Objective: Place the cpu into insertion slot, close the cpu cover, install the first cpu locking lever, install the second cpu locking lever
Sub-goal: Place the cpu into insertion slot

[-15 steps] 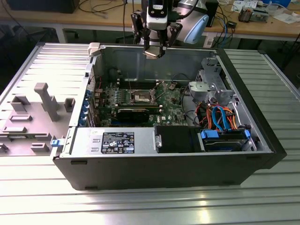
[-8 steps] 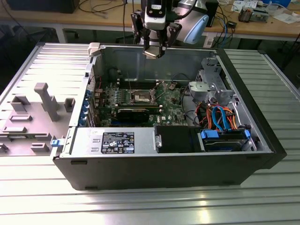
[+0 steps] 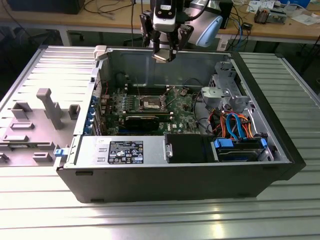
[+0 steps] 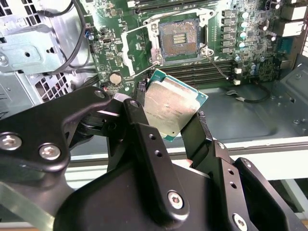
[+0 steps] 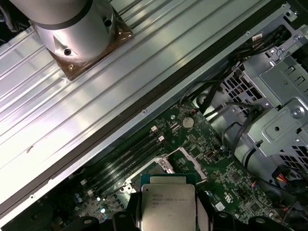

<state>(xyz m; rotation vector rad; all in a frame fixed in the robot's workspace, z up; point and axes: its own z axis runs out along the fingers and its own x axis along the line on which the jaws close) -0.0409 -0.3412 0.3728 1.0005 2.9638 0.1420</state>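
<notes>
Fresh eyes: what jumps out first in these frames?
The cpu stands out first, clamped between the black fingers of the gripper above the open computer case. Below it, on the green board, the insertion slot sits open and empty.

Ribbed metal tabletop (image 3: 150, 220), wooden workbench (image 3: 100, 21) behind, cables (image 3: 107, 7) on it

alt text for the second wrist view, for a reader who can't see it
The end effector grips the cpu by two opposite edges, tilted, clear of the green motherboard. Beyond it the insertion slot sits empty, and a grey drive cage stands beside the board.
</notes>
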